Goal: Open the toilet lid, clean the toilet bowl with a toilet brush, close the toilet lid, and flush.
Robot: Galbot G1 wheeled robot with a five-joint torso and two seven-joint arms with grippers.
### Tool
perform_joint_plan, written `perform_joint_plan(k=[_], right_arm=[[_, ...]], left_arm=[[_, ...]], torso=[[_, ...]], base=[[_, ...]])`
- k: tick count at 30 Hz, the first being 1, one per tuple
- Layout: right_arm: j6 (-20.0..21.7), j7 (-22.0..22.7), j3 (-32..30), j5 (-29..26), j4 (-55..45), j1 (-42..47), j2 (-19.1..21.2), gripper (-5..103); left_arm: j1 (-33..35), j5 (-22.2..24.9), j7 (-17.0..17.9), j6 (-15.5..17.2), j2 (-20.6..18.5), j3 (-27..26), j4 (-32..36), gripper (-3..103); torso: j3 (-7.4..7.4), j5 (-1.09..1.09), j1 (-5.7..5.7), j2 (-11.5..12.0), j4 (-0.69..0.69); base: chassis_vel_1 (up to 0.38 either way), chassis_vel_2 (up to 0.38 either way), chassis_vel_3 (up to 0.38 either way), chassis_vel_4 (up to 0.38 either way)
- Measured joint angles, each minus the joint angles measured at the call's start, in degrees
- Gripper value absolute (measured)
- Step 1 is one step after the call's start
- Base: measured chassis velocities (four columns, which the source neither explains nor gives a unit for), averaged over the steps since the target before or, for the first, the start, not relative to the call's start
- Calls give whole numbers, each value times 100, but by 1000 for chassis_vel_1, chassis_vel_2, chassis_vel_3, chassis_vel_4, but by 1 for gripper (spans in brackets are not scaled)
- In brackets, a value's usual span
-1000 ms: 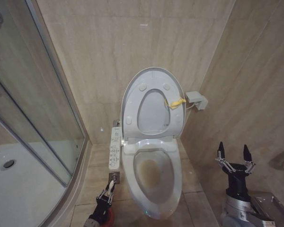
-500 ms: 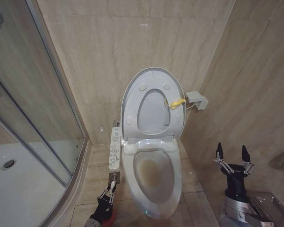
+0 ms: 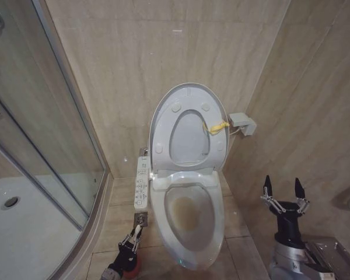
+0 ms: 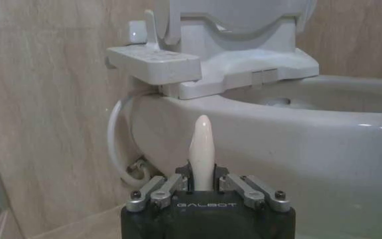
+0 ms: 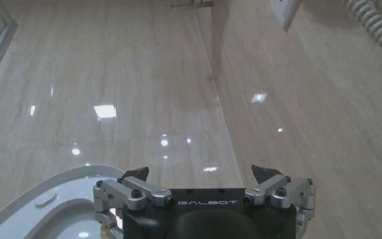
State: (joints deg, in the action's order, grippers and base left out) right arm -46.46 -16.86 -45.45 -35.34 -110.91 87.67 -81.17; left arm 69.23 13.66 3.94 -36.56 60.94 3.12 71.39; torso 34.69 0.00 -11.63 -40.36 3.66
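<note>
I have the toilet lid (image 3: 188,125) standing upright against the back wall, its underside with the round bumpers facing me and a small yellow tag (image 3: 216,126) at its right edge. Below it the toilet bowl (image 3: 188,214) lies uncovered, with a yellowish-brown stain in the basin. My left pincer (image 3: 132,234) is low at the bowl's left front, just above the red holder (image 3: 130,268) on the floor tiles; in the left wrist view the left pincer (image 4: 202,175) is clamped narrow on the thin white handle of the toilet brush (image 4: 201,149), which stands up between the fingers with the bowl's outer wall (image 4: 297,144) close behind it. The long white button panel (image 3: 142,182) sits along the bowl's left side, above that pincer. My right pincer (image 3: 281,191) is held upright to the right of the bowl, well apart from it — fingers spread wide, gripping nothing. The glass shower enclosure (image 3: 35,151) fills the left of the room.
</note>
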Motion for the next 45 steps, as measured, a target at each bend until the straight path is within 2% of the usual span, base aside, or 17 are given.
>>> perform_joint_plan(k=[4, 5, 11, 12, 19, 20, 26, 27, 31, 37, 41, 43, 44, 45], right_arm=[[-2, -6, 14, 4, 16, -18, 4, 100], [-7, -7, 20, 3, 25, -4, -1, 100], [-19, -17, 23, 9, 105, -16, 10, 100], [-20, -18, 38, 12, 107, -22, 14, 100], [-34, -24, 85, 24, 106, 1, 8, 100], [-43, -24, 72, 23, 106, 17, 22, 100], [-56, -8, 4, 6, 115, 66, 116, 100], [-57, -1, -17, -18, 122, 64, 148, 100], [-60, 6, -11, -61, 132, 57, 179, 100], [-65, 6, 28, -83, 130, 48, 184, 100], [-66, 8, 15, -130, 120, 52, 222, 100], [10, 275, -17, -2, 117, 52, 247, 100], [95, 581, -16, 165, 112, 41, 256, 100], [95, 581, -16, 165, 112, 41, 256, 100]], left_arm=[[-76, -2, -16, -10, 9, -13, -113, 21], [-65, 4, -42, -12, 3, -23, -126, 31], [59, -17, -144, -42, -5, -79, -168, 31], [112, -40, -159, -56, 24, -90, -185, 59], [337, -182, -142, -66, 64, -147, -60, 59], [414, -273, -88, -80, 41, -182, 18, 85], [599, -408, 89, -143, -278, -197, 286, 85], [645, -434, 115, -151, -386, -202, 371, 100], [715, -503, 117, -157, -486, -230, 404, 100], [734, -533, 112, -184, -439, -275, 323, 100], [766, -533, 234, -190, -375, -515, 673, 100], [850, -403, 480, -90, -233, -984, 1226, 100], [918, -299, 615, 20, -98, -1267, 1440, 100], [918, -299, 615, 20, -98, -1267, 1440, 100]], torso=[[0, 0, 0, 0, 1], [0, 0, 0, 0, 1], [0, 1, 0, 0, 0], [0, 0, 0, 0, 0], [0, 0, 0, 0, 0], [0, 0, 0, 0, 0], [0, 1, 0, 0, 0], [0, 1, 0, 0, 1], [0, 1, 0, 0, 0], [0, 0, 0, 0, 0], [0, -1, 0, 0, 1], [0, 0, 0, 0, 2], [0, 1, 0, 0, 2], [0, 1, 0, 0, 2]], base=[[0, 0, 0, 0], [0, 0, 0, 0], [0, 0, 0, 0], [0, 0, 0, 0], [0, 0, 0, 0], [0, 0, 0, 0], [0, 0, 0, 0], [0, 0, 0, 0], [0, 0, 0, 0], [0, 0, 0, 0], [0, 0, 0, 0], [0, 0, 0, 0], [0, 0, 0, 0], [0, 0, 0, 0]])
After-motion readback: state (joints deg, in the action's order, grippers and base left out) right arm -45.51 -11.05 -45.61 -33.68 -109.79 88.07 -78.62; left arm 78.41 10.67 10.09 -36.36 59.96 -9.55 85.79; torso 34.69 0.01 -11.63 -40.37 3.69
